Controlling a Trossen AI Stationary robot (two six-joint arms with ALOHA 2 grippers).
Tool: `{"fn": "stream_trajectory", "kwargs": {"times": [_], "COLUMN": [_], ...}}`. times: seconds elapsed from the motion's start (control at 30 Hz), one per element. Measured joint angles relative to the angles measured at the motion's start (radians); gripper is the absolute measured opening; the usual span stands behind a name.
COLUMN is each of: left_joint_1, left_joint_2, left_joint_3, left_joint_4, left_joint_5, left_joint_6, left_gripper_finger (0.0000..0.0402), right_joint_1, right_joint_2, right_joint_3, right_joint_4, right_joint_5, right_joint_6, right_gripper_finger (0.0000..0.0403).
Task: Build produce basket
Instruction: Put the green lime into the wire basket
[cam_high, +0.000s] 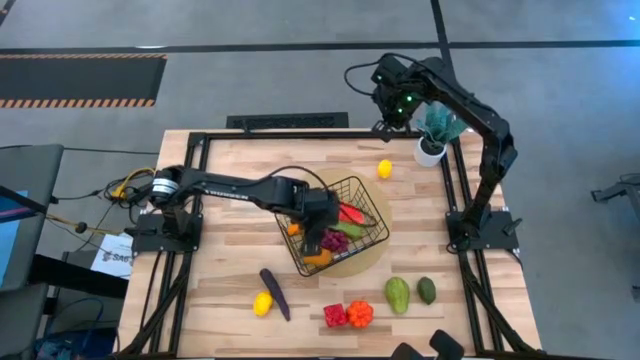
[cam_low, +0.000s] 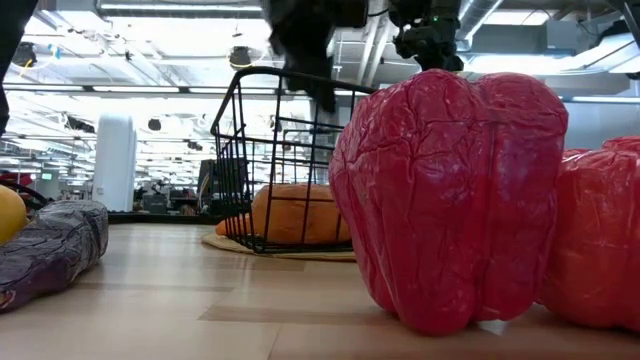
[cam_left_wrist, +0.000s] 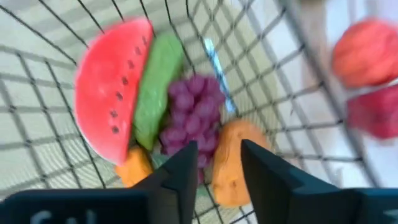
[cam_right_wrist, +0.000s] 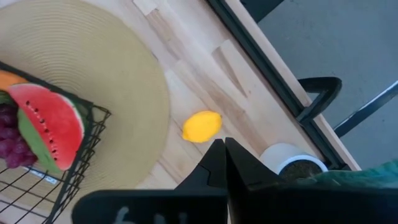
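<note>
The black wire basket (cam_high: 338, 225) stands on a round tan mat (cam_high: 375, 255). Inside it lie a watermelon slice (cam_left_wrist: 115, 93), purple grapes (cam_left_wrist: 196, 115) and orange pieces (cam_left_wrist: 233, 165). My left gripper (cam_high: 322, 215) hangs open above the basket, its fingertips (cam_left_wrist: 217, 168) well clear of the grapes. My right gripper (cam_high: 392, 108) is shut (cam_right_wrist: 224, 155), high over the table's far edge above a lemon (cam_right_wrist: 202, 126). Still on the table lie an eggplant (cam_high: 275, 292), a second lemon (cam_high: 262, 304), red (cam_high: 335, 315) and orange (cam_high: 360, 314) peppers and two avocados (cam_high: 398, 295).
A potted green plant (cam_high: 435, 135) stands at the far right corner, close beside my right gripper. In the low view the red pepper (cam_low: 450, 190) fills the foreground, with the eggplant (cam_low: 50, 245) to the left. Bare wood lies left of the basket.
</note>
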Motion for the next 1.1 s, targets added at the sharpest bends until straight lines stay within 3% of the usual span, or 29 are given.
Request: {"fn": "stream_trajectory", "kwargs": {"times": [0.17, 0.33, 0.5, 0.67, 0.83, 1.1], "left_joint_1": [0.008, -0.001, -0.007, -0.008, -0.010, 0.009], "left_joint_2": [0.000, -0.001, -0.002, -0.048, -0.120, -0.320], "left_joint_3": [0.162, 0.288, 0.325, 0.282, 0.230, 0.112], "left_joint_4": [-0.156, -0.444, -0.679, -0.672, -0.671, -0.663], "left_joint_5": [-0.051, -0.237, -0.399, -0.356, -0.413, -0.536], "left_joint_6": [0.007, 0.022, -0.073, -0.087, -0.100, -0.216], "left_gripper_finger": [0.0058, 0.0018, 0.0003, 0.0001, 0.0001, 0.0000], "right_joint_1": [-0.027, -0.043, -0.055, -0.098, -0.113, 0.075], "right_joint_2": [0.000, -0.015, -0.069, -0.183, -0.335, -0.599], "right_joint_3": [0.000, 0.000, 0.000, 0.000, -0.009, -0.202], "right_joint_4": [0.000, 0.000, 0.000, 0.000, 0.003, 0.001], "right_joint_5": [-0.001, -0.027, -0.027, -0.026, -0.027, -0.139], "right_joint_6": [0.018, 0.038, 0.035, 0.089, 0.193, 0.414], "right_gripper_finger": [0.0012, 0.0023, 0.0017, 0.0010, 0.0012, 0.0008]}}
